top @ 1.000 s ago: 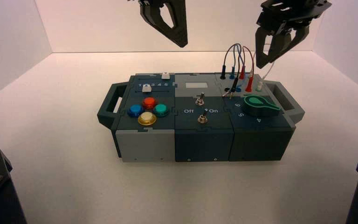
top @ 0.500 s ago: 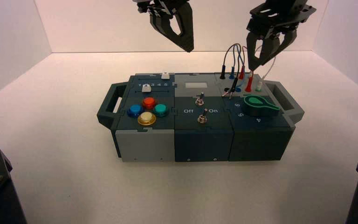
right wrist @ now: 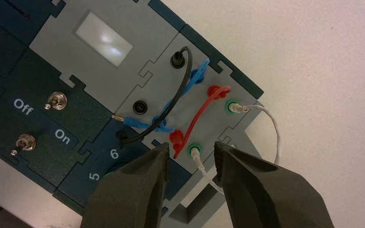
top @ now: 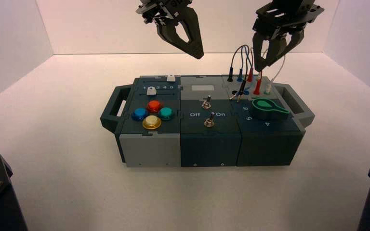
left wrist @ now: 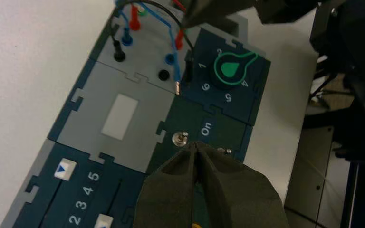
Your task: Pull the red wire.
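Our right gripper (right wrist: pixel 193 154) hangs above the wire panel, jaws spread, nothing between them. Just past its tips lies the red wire (right wrist: pixel 197 118), both plugs seated, its arch running from the near red socket toward the box's far edge. We judge the right arm nearer; our left gripper (left wrist: pixel 194 145), pressed together, waits over the box's middle.

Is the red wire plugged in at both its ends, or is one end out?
In at both ends: each plug of the red wire stands in a red socket.
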Available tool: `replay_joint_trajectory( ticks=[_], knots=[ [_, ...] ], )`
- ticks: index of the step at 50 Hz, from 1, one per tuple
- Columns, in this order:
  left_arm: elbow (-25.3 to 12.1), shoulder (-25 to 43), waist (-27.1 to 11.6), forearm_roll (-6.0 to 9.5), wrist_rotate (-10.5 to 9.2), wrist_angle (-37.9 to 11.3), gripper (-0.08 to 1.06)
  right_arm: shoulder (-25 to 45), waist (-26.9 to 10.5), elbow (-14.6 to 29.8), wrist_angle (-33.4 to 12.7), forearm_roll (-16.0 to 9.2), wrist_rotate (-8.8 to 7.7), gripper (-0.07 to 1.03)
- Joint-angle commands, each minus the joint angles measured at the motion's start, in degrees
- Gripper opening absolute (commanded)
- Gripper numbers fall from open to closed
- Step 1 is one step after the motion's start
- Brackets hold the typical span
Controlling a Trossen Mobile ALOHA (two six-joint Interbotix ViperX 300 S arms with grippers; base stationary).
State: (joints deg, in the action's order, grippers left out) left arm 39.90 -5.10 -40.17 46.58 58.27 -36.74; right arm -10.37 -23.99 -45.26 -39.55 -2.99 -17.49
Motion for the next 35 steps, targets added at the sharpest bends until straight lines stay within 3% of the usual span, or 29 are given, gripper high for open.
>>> replay_joint_trajectory(
  ticks=[1,16,29,35],
  knots=[
    [-2.1,0.0,-0.1,0.97,1.05,-0.1,-0.03,-1.1,-0.1,0.6,0.8,-0.3,-0.62,0.51],
    [-4.4,2.1,-0.2,1.58,5.19,1.7,-0.03,-1.1,-0.1,0.4,1.8,-0.3,-0.62,0.51],
    [-4.7,4.0,-0.2,5.19,9.58,2.0,-0.03,-1.1,-0.1,0.4,2.1,-0.5,-0.62,0.51],
    [-4.7,4.5,-0.2,5.89,10.81,2.0,-0.03,-1.1,-0.2,0.4,2.1,-0.5,-0.62,0.51]
  ],
)
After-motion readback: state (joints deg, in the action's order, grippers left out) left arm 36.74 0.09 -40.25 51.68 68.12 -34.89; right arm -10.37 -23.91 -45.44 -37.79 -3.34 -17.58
